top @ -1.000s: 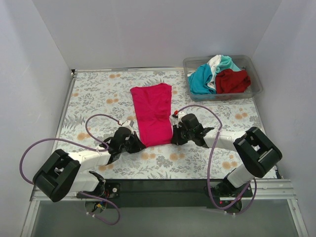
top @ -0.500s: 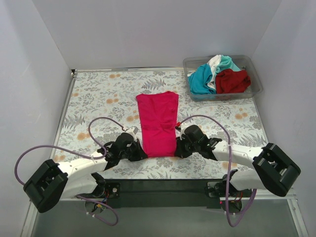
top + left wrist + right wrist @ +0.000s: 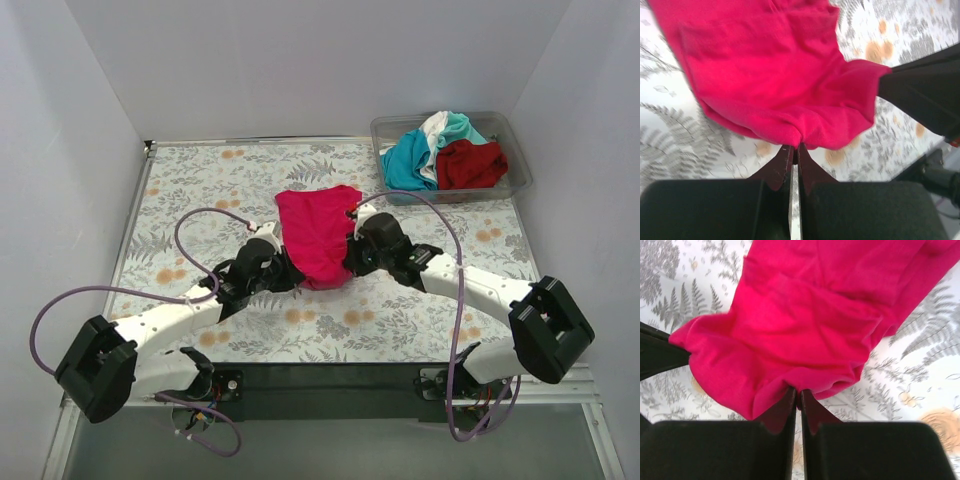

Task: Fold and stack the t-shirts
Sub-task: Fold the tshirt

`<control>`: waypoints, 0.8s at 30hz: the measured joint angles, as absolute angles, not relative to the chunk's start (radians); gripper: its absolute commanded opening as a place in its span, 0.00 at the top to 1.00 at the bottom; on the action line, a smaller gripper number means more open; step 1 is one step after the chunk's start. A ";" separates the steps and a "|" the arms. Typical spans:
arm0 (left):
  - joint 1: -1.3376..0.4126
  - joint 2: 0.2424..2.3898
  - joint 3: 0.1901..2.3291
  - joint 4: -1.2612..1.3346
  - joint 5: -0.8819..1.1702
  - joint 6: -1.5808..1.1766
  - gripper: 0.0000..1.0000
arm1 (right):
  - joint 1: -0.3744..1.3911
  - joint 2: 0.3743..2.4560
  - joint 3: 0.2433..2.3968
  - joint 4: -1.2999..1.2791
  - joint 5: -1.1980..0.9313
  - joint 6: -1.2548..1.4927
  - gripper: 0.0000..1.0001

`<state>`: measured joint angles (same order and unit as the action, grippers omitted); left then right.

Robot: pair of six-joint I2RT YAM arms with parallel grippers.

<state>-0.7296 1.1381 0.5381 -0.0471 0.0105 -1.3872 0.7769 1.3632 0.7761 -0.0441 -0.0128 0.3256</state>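
Note:
The magenta-pink t-shirt (image 3: 318,232) lies in the middle of the table, folded narrow, its near end lifted and doubled back. My left gripper (image 3: 285,268) is shut on its near left corner; the cloth (image 3: 775,75) bunches at the fingertips (image 3: 782,160). My right gripper (image 3: 352,255) is shut on the near right corner of the shirt (image 3: 810,325). The teal t-shirt (image 3: 408,158), white t-shirt (image 3: 436,125) and dark red t-shirt (image 3: 470,163) lie crumpled in the clear bin.
The clear plastic bin (image 3: 520,160) stands at the back right of the floral tablecloth (image 3: 200,190). White walls close in the left, back and right sides. Purple cables loop beside both arms.
Both grippers have lifted the shirt's near end and carried it away from the arm bases, over the rest of the shirt. The shirt now looks shorter.

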 measured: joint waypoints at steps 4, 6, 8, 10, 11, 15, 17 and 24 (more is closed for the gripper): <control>-0.641 1.188 0.570 -0.023 0.011 -1.352 1.00 | 0.743 1.425 0.873 -0.052 0.006 0.290 0.99; -0.594 1.216 0.596 -0.010 0.024 -1.336 1.00 | 0.725 1.464 0.928 -0.054 0.009 0.274 0.99; -0.547 1.253 0.632 0.007 0.043 -1.318 1.00 | 0.705 1.503 0.979 -0.054 0.009 0.258 0.99; -0.508 1.297 0.673 0.026 0.065 -1.300 1.00 | 0.683 1.544 1.028 -0.056 0.008 0.245 0.99; -0.493 1.325 0.697 0.032 0.076 -1.290 1.00 | 0.673 1.564 1.052 -0.058 0.008 0.237 0.99; -0.445 1.428 0.787 0.046 0.123 -1.253 1.00 | 0.636 1.649 1.142 -0.065 0.001 0.211 0.99; -0.423 1.486 0.841 0.045 0.149 -1.234 1.00 | 0.620 1.687 1.183 -0.076 -0.009 0.201 0.99; -0.360 1.650 0.999 0.035 0.221 -1.178 1.00 | 0.573 1.836 1.338 -0.112 -0.046 0.166 0.99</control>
